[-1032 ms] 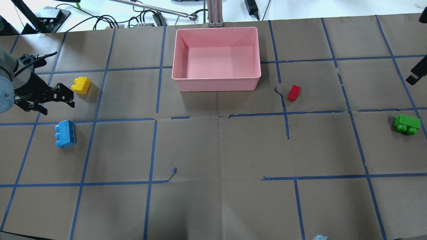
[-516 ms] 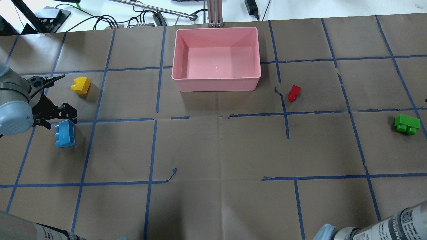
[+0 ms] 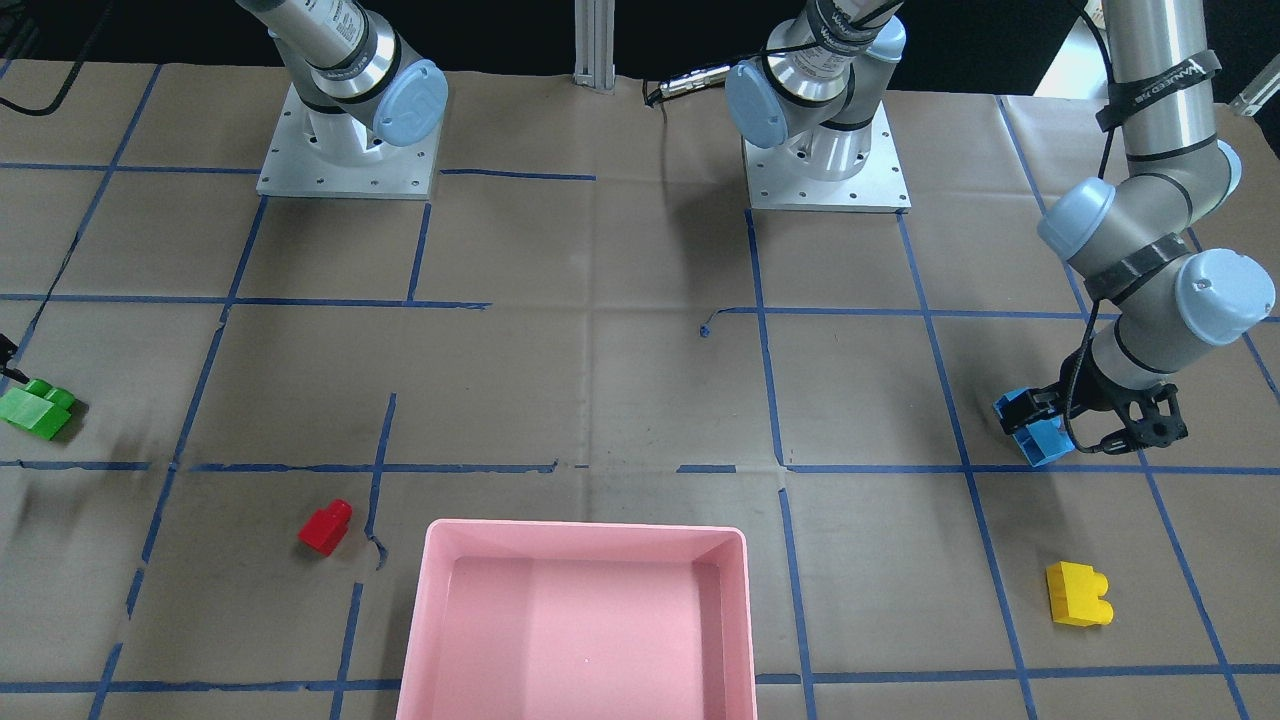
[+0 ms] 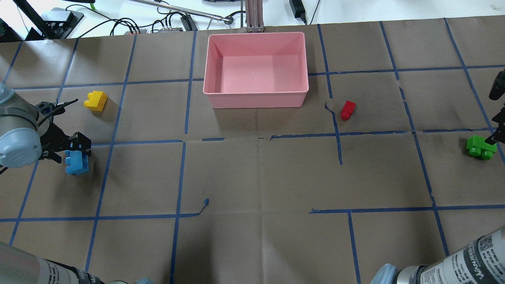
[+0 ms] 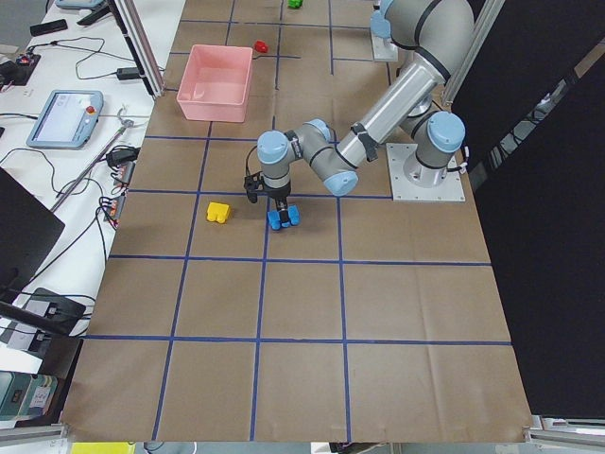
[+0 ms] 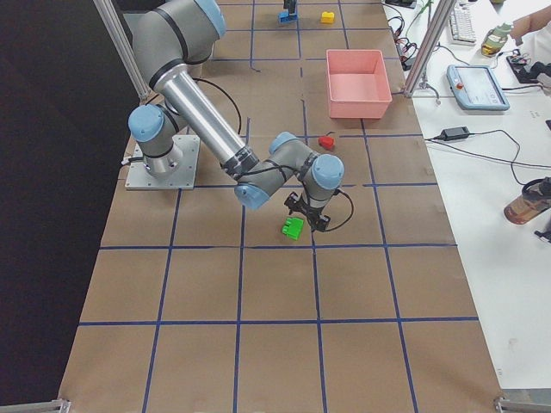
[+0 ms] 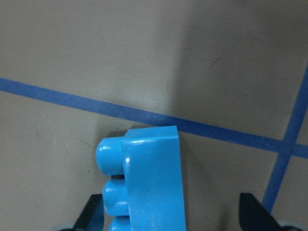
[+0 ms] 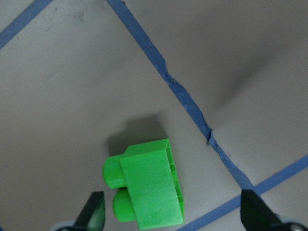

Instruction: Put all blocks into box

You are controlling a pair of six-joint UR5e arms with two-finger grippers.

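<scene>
Overhead exterior: long blue studded plastic brick (image 4: 77,162), 9 o'clock, left gripper (image 7: 171,216) spread apart astride it. Green studded plastic brick (image 4: 479,148), 3 o'clock, under spread right gripper (image 8: 173,211). Pink rectangular plastic box (image 4: 255,99), 12 o'clock.

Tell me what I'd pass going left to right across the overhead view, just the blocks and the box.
blue block → yellow block → pink box → red block → green block
</scene>
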